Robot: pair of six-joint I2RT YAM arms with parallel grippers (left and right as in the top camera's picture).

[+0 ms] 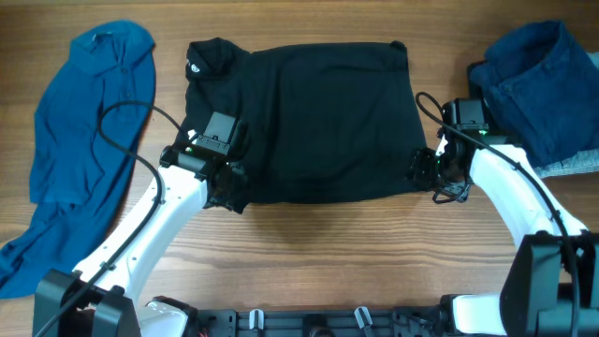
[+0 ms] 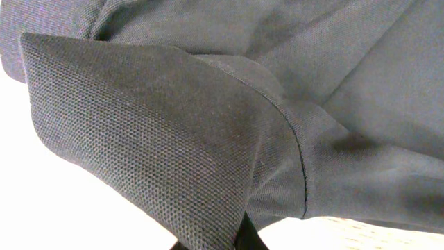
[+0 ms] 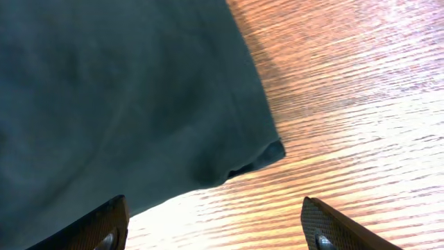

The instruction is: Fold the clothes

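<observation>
The black top (image 1: 309, 122) lies spread flat in the middle of the wooden table, with a small white logo near its far left corner. My left gripper (image 1: 226, 192) is at its near left corner and is shut on the fabric; in the left wrist view the black top (image 2: 173, 139) fills the frame with a lifted fold pinched at my left gripper (image 2: 236, 239). My right gripper (image 1: 423, 170) is open at the near right corner; in the right wrist view my right gripper (image 3: 215, 226) has its fingers wide apart over the table by the top's corner (image 3: 125, 104).
A bright blue collared shirt (image 1: 80, 131) lies crumpled along the left side of the table. A navy garment (image 1: 543, 80) is bunched at the far right, with a grey piece under its near edge. Cables trail from both arms.
</observation>
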